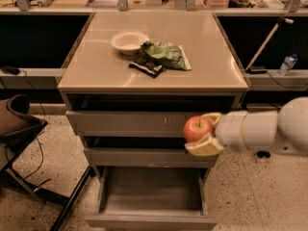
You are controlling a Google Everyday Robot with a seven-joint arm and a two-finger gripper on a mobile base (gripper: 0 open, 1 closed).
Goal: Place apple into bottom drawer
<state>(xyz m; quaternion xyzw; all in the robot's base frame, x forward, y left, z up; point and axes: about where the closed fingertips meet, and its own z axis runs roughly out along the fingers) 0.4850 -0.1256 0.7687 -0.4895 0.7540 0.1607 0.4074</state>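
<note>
so the pick part looks done: the gripper (206,133) is closed around the apple (197,129), one yellowish finger (211,116) over the top and one underneath. the arm (269,129) comes in from the right, and the apple hangs in the air in front of the two upper drawer fronts, about level with the gap between the top drawer (125,121) and the middle drawer (134,156).

the bottom drawer (151,221) is already pulled out and looks bare inside, so no opening needed. the apple sits above it, over toward its right side.

what's left, i'd guess: bring the apple lower and a bit left so it's inside the drawer walls, then let go. nothing's in the drawer yet.

the white bowl (129,41), green bag (166,55) and dark packet (147,67) on the cabinet top (211,76) are well apart from all this.
</note>
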